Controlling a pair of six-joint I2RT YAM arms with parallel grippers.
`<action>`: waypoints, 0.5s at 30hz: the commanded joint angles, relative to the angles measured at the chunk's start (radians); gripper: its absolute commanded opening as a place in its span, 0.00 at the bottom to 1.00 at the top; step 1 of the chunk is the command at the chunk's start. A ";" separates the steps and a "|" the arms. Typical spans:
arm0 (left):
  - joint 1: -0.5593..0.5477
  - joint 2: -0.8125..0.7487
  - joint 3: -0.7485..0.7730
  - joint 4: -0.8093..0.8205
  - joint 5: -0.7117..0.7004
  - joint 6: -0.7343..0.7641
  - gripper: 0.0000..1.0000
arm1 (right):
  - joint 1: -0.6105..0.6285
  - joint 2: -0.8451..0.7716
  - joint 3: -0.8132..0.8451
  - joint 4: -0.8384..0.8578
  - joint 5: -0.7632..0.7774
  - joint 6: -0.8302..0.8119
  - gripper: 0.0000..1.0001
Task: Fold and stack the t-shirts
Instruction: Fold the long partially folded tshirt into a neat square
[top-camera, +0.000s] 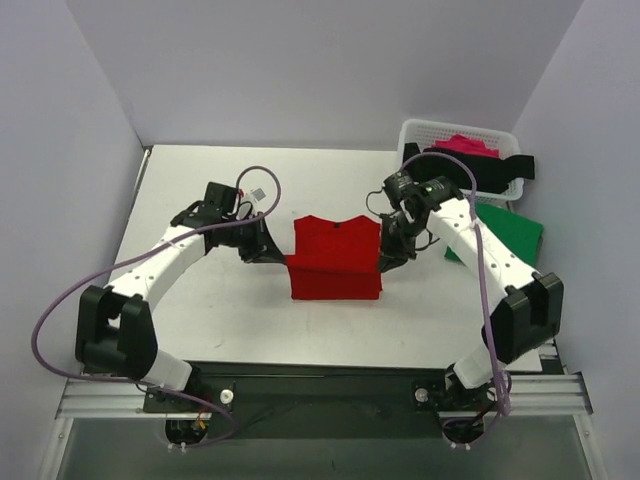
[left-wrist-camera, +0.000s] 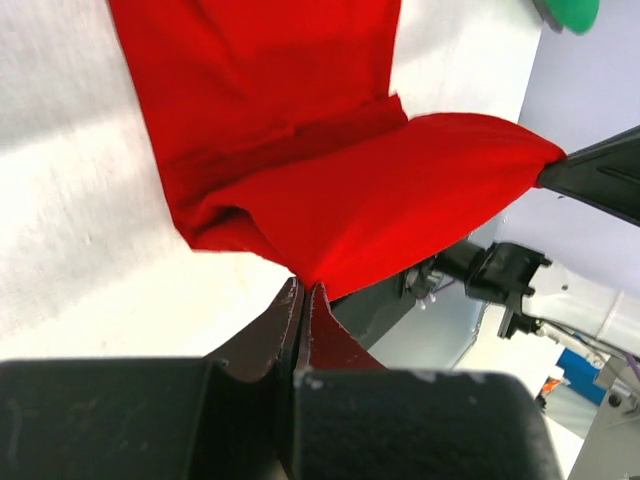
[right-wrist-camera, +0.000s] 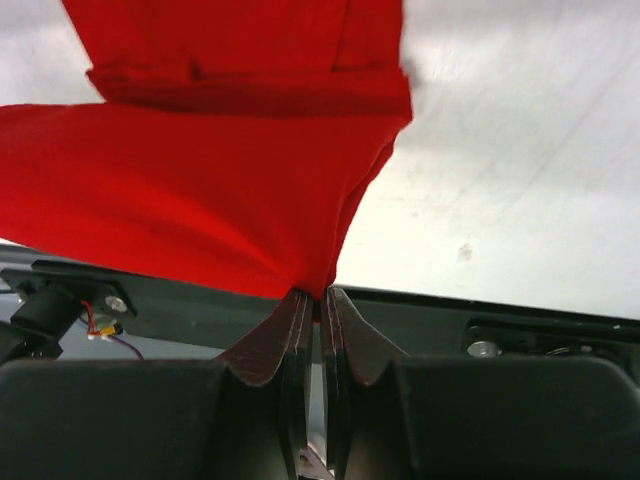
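The red t-shirt (top-camera: 335, 258) lies partly folded at the table's middle. My left gripper (top-camera: 282, 256) is shut on its left corner, and my right gripper (top-camera: 386, 262) is shut on its right corner. Both hold the shirt's near part lifted off the table. In the left wrist view the red cloth (left-wrist-camera: 340, 190) runs from my left gripper (left-wrist-camera: 305, 290) across to the right one. In the right wrist view the cloth (right-wrist-camera: 200, 180) bunches into my right gripper (right-wrist-camera: 322, 295). A green t-shirt (top-camera: 508, 232) lies flat at the right. Pink (top-camera: 468, 146) and black (top-camera: 500, 170) shirts sit at the basket.
The white lattice basket (top-camera: 420, 132) stands at the back right corner, the black shirt draped over its front rim. Grey walls close in the table on the left, back and right. A purple cable loops out from each arm.
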 joint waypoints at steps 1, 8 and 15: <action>-0.004 -0.124 -0.057 -0.051 0.006 0.030 0.00 | 0.048 -0.108 -0.087 -0.063 0.005 0.063 0.00; -0.050 -0.311 -0.175 -0.133 -0.012 0.007 0.00 | 0.184 -0.260 -0.241 -0.077 0.022 0.199 0.00; -0.068 -0.484 -0.234 -0.252 -0.051 -0.030 0.00 | 0.315 -0.413 -0.355 -0.086 0.041 0.350 0.00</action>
